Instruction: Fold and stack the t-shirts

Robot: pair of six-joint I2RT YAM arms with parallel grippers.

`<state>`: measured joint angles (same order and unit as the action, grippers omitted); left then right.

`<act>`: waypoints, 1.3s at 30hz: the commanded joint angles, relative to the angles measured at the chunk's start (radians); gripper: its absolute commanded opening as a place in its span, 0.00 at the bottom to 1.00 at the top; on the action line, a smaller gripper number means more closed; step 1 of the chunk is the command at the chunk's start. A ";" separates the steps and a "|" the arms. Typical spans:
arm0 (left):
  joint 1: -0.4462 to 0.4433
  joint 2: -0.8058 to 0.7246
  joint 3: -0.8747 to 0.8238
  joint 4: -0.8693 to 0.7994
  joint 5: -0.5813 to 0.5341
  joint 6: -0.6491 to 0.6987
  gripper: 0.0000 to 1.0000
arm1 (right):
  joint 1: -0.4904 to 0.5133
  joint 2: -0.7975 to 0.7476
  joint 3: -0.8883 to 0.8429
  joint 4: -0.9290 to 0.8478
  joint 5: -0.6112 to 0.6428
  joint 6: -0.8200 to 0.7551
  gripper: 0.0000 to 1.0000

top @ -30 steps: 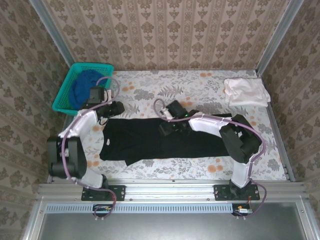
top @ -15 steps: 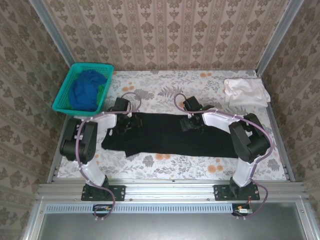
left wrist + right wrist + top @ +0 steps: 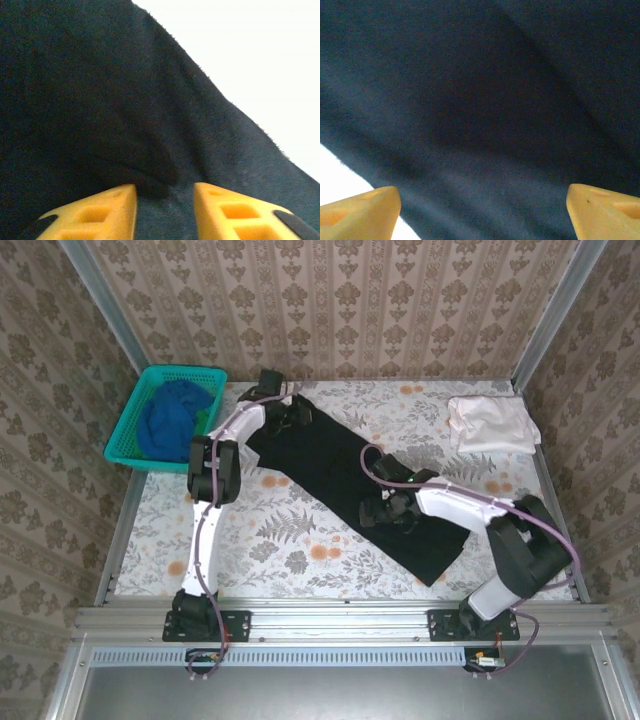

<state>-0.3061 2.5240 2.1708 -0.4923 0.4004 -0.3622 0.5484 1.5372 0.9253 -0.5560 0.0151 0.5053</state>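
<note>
The left gripper [image 3: 162,195] was seen partly open, low over the black t-shirt [image 3: 335,470], with nothing pinched in it. The right gripper [image 3: 482,200] was held wide open, low over the same cloth, with nothing grasped. The shirt was stretched across the table [image 3: 290,550] from 11 o'clock to 5 o'clock. Squaring it flat was judged the step in hand. Next, a grip by the right gripper would be called for.
</note>
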 commanded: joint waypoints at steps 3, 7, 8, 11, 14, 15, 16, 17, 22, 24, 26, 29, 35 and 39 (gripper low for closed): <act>0.004 -0.221 -0.008 -0.086 -0.032 0.056 0.55 | -0.084 -0.111 0.018 -0.030 0.079 -0.053 0.90; -0.012 -0.460 -0.343 0.056 -0.111 0.030 0.60 | -0.096 0.038 0.058 -0.016 0.112 -0.103 0.88; -0.019 -0.502 -0.417 0.098 -0.126 0.018 0.61 | -0.097 0.070 0.058 -0.006 0.113 -0.099 0.88; -0.027 -0.527 -0.584 0.188 -0.142 -0.045 0.59 | -0.097 0.148 0.051 0.059 0.077 -0.074 0.86; -0.027 -0.431 -0.587 0.209 -0.111 -0.095 0.54 | -0.083 0.168 0.031 0.081 0.047 -0.027 0.86; -0.028 -0.389 -0.571 0.215 -0.110 -0.105 0.53 | -0.071 0.159 0.013 0.094 0.040 -0.009 0.86; -0.027 -0.347 -0.545 0.213 -0.107 -0.117 0.52 | -0.060 0.149 -0.004 0.105 0.031 0.013 0.86; -0.027 -0.310 -0.521 0.215 -0.099 -0.125 0.52 | -0.048 0.141 -0.018 0.113 0.019 0.034 0.86; -0.039 -0.082 -0.271 0.142 -0.059 -0.143 0.50 | 0.072 0.127 -0.067 0.146 0.012 0.186 0.88; -0.043 0.007 -0.156 0.101 -0.032 -0.150 0.47 | 0.126 0.138 -0.063 0.159 0.005 0.249 0.89; -0.046 0.077 -0.046 0.065 -0.012 -0.149 0.47 | 0.178 0.144 -0.049 0.162 0.004 0.305 0.89; -0.057 0.185 0.141 0.012 0.031 -0.138 0.47 | 0.265 0.148 -0.029 0.191 0.016 0.368 0.89; -0.113 0.333 0.439 0.022 0.185 -0.151 0.47 | 0.318 0.122 0.075 0.183 -0.038 0.345 0.90; -0.143 0.263 0.448 0.109 0.235 -0.147 0.53 | 0.288 -0.032 0.045 0.132 0.011 0.264 0.91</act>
<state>-0.4126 2.8174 2.5919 -0.3927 0.5369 -0.4976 0.8627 1.6146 0.9695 -0.3779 0.0154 0.8078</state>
